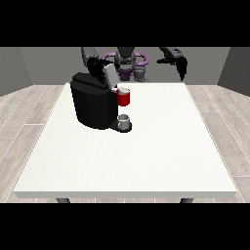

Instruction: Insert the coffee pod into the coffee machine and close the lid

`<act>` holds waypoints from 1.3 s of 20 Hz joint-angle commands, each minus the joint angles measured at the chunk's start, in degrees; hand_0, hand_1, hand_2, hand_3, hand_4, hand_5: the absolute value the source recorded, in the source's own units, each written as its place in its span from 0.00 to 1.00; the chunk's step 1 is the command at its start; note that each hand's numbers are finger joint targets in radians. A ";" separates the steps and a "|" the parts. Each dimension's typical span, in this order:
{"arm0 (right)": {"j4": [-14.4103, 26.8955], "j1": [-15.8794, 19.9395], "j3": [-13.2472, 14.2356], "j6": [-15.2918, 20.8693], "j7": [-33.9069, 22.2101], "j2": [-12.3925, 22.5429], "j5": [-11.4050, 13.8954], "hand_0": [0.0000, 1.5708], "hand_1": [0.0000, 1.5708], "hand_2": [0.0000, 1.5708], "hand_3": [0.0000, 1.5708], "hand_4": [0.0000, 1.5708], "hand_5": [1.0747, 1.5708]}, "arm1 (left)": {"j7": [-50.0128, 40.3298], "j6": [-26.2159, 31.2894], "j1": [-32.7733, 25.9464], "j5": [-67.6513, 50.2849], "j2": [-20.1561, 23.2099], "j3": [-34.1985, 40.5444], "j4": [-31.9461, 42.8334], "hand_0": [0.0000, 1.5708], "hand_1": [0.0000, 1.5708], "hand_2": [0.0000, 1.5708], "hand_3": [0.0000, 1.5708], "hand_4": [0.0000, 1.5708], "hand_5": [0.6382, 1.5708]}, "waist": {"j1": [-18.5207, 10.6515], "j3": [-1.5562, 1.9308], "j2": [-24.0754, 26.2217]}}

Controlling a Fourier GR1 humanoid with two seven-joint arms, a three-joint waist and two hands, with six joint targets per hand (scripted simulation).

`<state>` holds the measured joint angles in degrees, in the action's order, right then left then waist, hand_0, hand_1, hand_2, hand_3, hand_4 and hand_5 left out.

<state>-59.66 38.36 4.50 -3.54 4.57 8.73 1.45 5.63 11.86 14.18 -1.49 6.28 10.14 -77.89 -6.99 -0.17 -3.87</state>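
**Lid still up, pod seemingly seated**

From across the table, the coffee machine [93, 105] sits toward ten o'clock on the white table [146, 156], a squat black block with its grey lid [109, 74] tilted up at the top. The red head [124, 97] juts out at the machine's three o'clock side, and a small grey cup [124, 119] stands just below it on the base. I see no loose coffee pod anywhere on the table, so I'd guess it is already in the holder, where something pale shows in the opening.

The hand at the view's left [96, 65] hovers right behind the lid, at about its eleven o'clock; whether it touches the lid, or how its fingers lie, I cannot tell against the dark machine. The hand at the view's right [179, 62] hangs in the air well off at two o'clock, fingers drooping loosely, holding nothing.

The closing step looks to be in hand: next the lid needs pressing forward and down until it shuts.
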 commanded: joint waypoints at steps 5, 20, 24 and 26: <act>1.38 3.30 -3.14 1.03 -0.53 -3.56 2.77 0.00 0.00 0.00 0.00 0.10 1.00 | 1.25 -1.02 2.59 -1.07 0.96 1.30 3.19 0.00 0.00 0.00 0.00 0.10 1.00 | 1.10 0.16 -1.73; 4.13 6.11 -3.62 1.24 2.17 -4.37 6.20 0.00 0.00 0.00 0.00 0.08 1.00 | 3.22 -0.59 -0.26 -0.49 0.07 -2.23 -0.93 0.00 0.00 0.00 0.00 0.12 1.00 | -1.39 0.17 0.21; 0.07 4.61 -7.91 2.52 -0.44 -8.52 4.00 0.00 0.00 0.00 0.00 0.08 1.00 | 6.84 -0.82 -1.84 -0.22 -0.71 -2.05 2.24 0.00 0.00 0.00 0.00 0.09 1.00 | 0.46 0.15 3.90; -0.03 5.19 -6.49 -0.43 5.84 -8.14 5.04 0.00 0.00 0.00 0.00 0.16 1.00 | 5.65 -2.61 2.47 -0.68 -0.79 -1.26 1.59 0.00 0.00 0.00 0.00 0.16 1.00 | 2.04 0.17 0.15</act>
<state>-58.51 44.63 -1.07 -2.95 5.91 2.15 6.68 9.39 10.06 14.63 -1.96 5.84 8.54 -76.76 -6.33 -0.01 -2.07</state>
